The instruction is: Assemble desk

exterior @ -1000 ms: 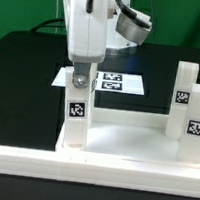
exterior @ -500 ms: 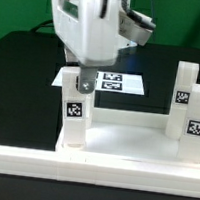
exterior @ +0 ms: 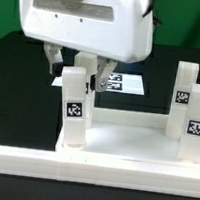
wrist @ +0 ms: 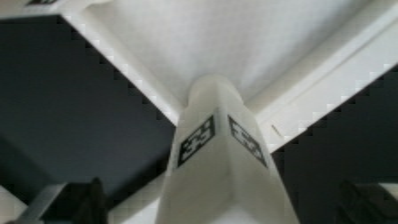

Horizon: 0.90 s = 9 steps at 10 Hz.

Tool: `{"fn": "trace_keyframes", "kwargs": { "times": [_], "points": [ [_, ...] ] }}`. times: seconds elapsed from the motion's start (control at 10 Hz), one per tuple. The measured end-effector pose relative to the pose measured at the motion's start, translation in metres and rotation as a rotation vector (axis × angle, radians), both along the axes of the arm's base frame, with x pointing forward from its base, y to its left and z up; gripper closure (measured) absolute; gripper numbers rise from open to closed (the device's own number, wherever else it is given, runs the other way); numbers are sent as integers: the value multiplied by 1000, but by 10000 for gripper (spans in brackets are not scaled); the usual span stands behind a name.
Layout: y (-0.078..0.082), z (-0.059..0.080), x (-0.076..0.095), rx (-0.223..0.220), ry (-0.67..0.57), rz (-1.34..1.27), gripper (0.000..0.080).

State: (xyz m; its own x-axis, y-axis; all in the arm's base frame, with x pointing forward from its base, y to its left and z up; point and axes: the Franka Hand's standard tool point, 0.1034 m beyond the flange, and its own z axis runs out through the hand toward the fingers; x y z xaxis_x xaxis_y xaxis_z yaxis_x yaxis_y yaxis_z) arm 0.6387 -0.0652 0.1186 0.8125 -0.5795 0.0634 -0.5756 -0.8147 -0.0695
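Desk tabletop [exterior: 122, 151] lies on the black surface [exterior: 21, 69], four legs upright in its corners. Jaws hang spread wide, empty, over the near-left leg [exterior: 75, 100]. Rigid, light, slick plastic by the look; best pinched across a leg's flat sides.

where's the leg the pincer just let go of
In the exterior view the released leg stands upright in the tabletop's left near corner, directly under the open pincer, with the marker board behind it.
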Motion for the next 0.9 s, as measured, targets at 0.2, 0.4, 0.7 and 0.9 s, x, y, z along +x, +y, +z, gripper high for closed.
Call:
{"fn": "trace_keyframes", "kwargs": {
  "times": [0.2,0.4,0.7,0.9],
  "points": [
    [1,1,1,-15,-6,171,150],
    [5,3,2,-25,-11,290,150],
    [5,4,2,-50,-10,465,150],
    [3,3,2,-73,-5,597,150]
  ]
}}
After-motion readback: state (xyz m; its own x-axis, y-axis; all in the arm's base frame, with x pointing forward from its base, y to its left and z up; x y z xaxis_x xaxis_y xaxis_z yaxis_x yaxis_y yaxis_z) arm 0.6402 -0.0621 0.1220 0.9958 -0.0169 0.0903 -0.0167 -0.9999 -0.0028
